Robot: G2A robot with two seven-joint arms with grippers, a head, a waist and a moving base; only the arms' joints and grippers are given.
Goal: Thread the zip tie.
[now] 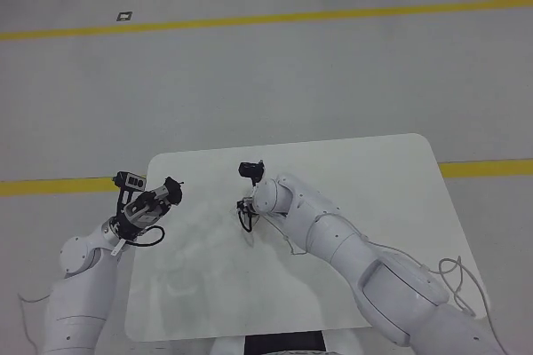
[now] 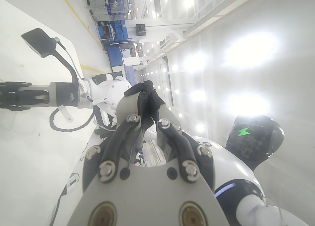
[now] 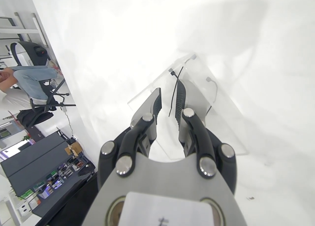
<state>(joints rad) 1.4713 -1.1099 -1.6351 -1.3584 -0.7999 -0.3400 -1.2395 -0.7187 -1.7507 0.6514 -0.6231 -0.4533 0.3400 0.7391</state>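
Left hand (image 2: 147, 96): closed, black material bunched at its tips, raised at the counter's (image 1: 364, 177) 9 o'clock edge.
Right hand (image 3: 168, 86): slightly open over a clear plate (image 3: 221, 123), toward 9 o'clock from centre.
Zip tie (image 3: 173, 99): loose on the plate, inside that open grip.
Progress: seemingly unstarted; grasping and threading remain.

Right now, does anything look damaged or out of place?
Yes: ragged black material bunches loosely at the tips of the left gripper, like a torn covering. The zip tie on the clear plate under the open right gripper looks normal.
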